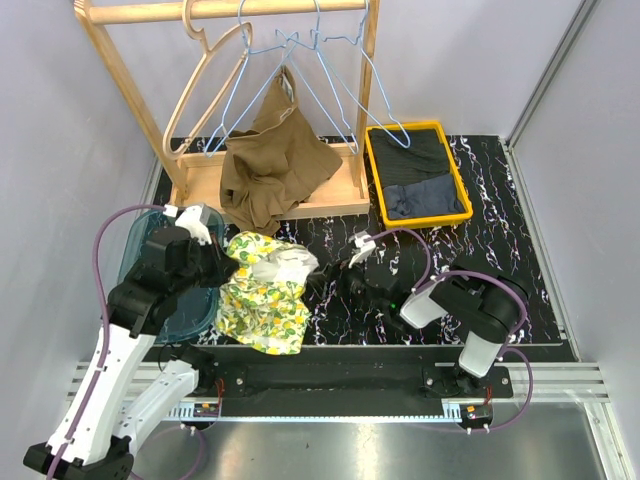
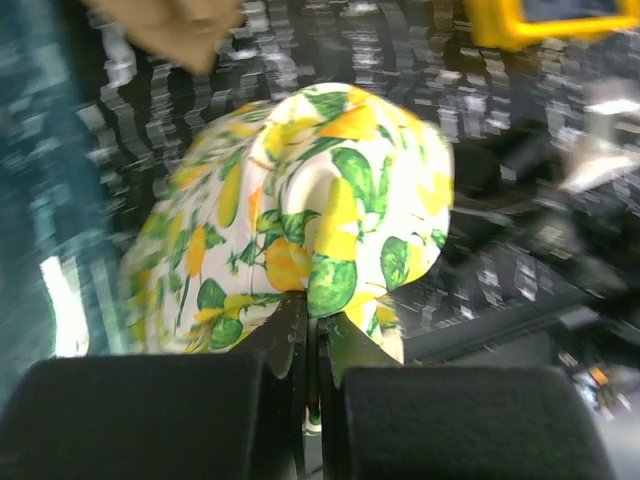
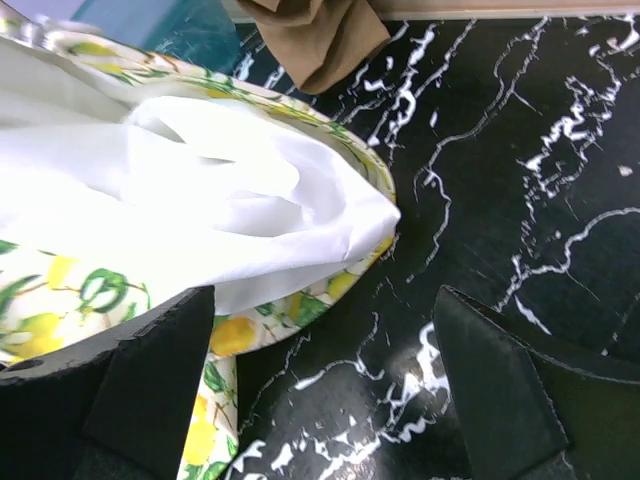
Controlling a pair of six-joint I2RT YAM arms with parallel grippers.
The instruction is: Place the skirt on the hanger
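The task is sitting at an early stage; the lemon-print skirt (image 1: 262,295) is hanging from the left gripper above the black marbled table (image 1: 500,220), close to the arms and well apart from the hangers. The left gripper (image 2: 312,322) is pinching a fold of the printed cloth, jaws pressed together on it. The right gripper (image 3: 320,400) is hovering spread wide just beside the white lining (image 3: 200,190), gripping nothing. The blue wire hangers (image 1: 330,70) and the wooden hanger (image 1: 205,70) are hanging on the wooden rack (image 1: 150,12); a brown garment (image 1: 275,165) is draping below them. Opening the skirt's waist and fitting it onto a hanger are both, by my judgement, remaining.
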